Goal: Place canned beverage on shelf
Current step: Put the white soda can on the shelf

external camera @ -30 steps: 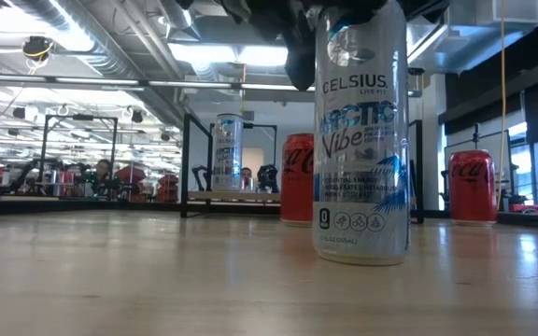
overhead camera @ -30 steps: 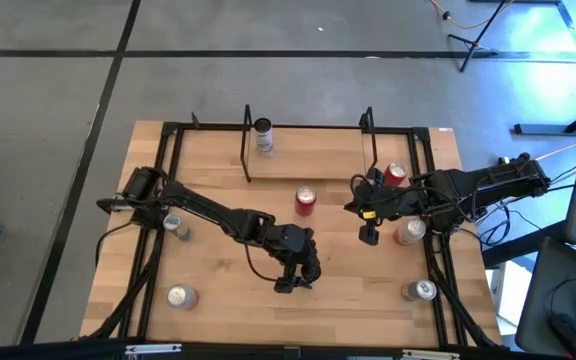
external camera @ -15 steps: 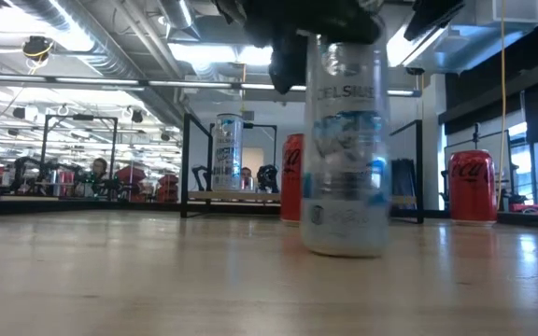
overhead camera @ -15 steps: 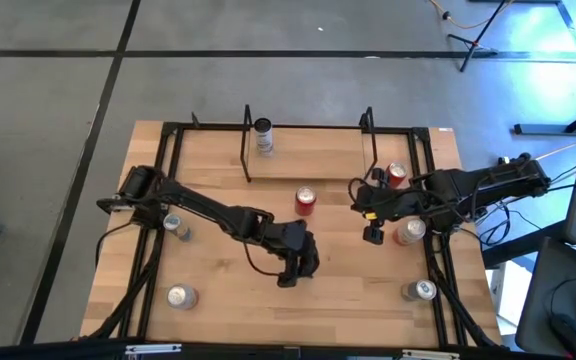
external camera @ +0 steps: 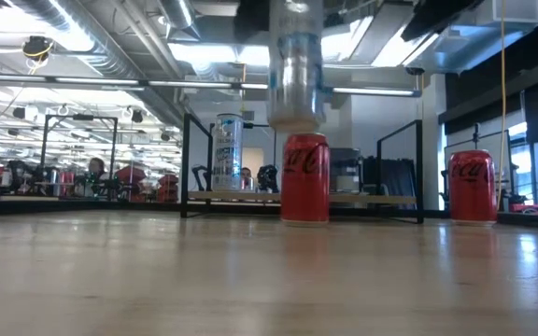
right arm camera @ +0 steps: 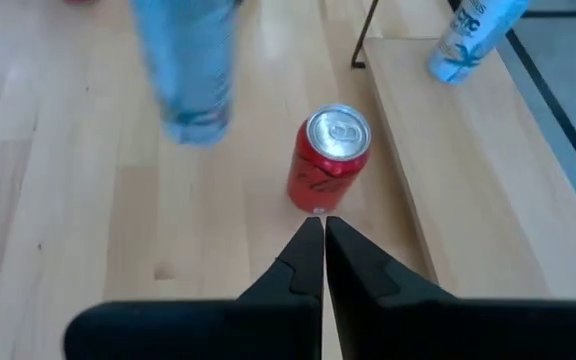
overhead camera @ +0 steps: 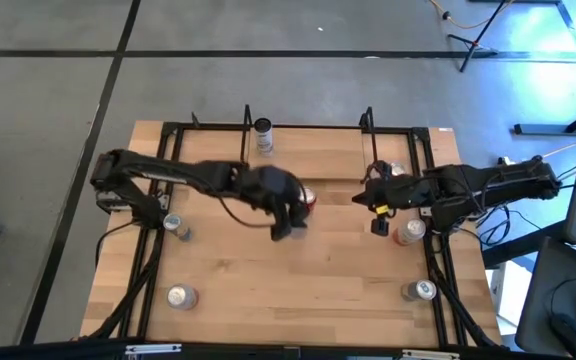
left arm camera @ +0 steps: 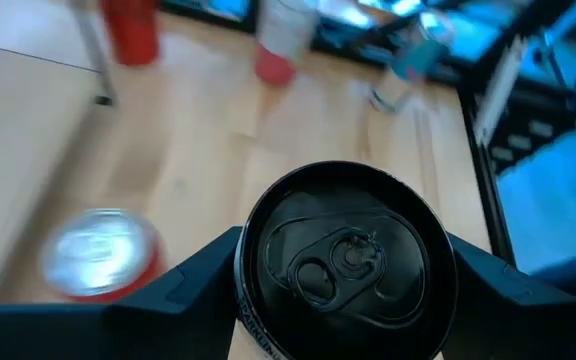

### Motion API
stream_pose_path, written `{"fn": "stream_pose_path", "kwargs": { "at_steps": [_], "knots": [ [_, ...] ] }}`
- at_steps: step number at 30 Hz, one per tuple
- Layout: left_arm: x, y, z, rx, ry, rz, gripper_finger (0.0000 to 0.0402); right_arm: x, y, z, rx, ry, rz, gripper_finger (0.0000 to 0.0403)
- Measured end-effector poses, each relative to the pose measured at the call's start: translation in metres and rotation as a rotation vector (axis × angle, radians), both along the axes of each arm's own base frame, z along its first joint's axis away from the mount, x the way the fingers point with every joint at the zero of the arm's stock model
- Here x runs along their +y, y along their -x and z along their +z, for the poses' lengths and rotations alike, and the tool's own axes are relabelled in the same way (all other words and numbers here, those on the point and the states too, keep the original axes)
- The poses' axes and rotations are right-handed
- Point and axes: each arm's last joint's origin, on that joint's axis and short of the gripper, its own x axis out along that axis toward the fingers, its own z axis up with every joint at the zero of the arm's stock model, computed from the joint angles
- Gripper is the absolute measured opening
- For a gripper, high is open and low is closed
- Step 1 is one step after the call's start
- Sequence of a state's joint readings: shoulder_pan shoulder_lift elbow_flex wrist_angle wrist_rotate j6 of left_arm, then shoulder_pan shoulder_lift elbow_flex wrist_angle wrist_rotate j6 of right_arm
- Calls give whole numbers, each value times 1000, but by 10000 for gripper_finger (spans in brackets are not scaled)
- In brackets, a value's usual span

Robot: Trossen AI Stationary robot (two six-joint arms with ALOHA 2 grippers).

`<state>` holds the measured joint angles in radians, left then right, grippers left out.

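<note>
My left gripper [overhead camera: 286, 214] is shut on a silver and blue can [external camera: 296, 65] and holds it in the air beside a red can [overhead camera: 308, 197] that stands upright near the table's middle. In the low view the held can's base hangs just above the red can's top [external camera: 304, 140]. The shelf [overhead camera: 313, 155], a light wood board between thin black uprights, stands at the far edge with one silver and blue can [overhead camera: 263, 134] upright on its left part. My right gripper [overhead camera: 378, 222] is shut and empty, to the right of the red can [right arm camera: 330, 155]. My left gripper pinches the can between its two fingers [left arm camera: 200, 270], one on each of two opposite sides just below the black top rim [left arm camera: 258, 215]. The fingers come in at a slant. The can hangs upright, lifted clear of the table.
Other cans stand on the table: two at the left [overhead camera: 176, 225] [overhead camera: 180, 296], a red one [overhead camera: 396, 172] and two more at the right [overhead camera: 409, 231] [overhead camera: 419, 291]. Black rails run along both sides. The shelf board has free room right of its can.
My left gripper has lifted the silver and blue can off the table and carried it toward the far edge, to beside the red can. The can has stayed upright and now hangs well above the table.
</note>
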<state>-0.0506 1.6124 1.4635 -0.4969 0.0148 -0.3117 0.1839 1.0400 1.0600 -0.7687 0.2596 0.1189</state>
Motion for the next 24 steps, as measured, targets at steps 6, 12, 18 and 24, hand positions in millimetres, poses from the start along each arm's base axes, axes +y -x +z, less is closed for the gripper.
{"fn": "stream_pose_path", "kwargs": {
  "at_steps": [6,12,18,24],
  "knots": [
    [39,31,28,-16,-23,202,237,-16,-3,-13,-57,36,51,7],
    [80,54,31,62,-68,364,240,-37,-10,-22,-63,76,75,7],
    [123,68,17,165,-94,402,241,-64,-12,-26,-74,79,5,7],
    [152,75,-4,190,-145,329,242,-83,-16,-29,-79,57,-90,7]
  ]
}}
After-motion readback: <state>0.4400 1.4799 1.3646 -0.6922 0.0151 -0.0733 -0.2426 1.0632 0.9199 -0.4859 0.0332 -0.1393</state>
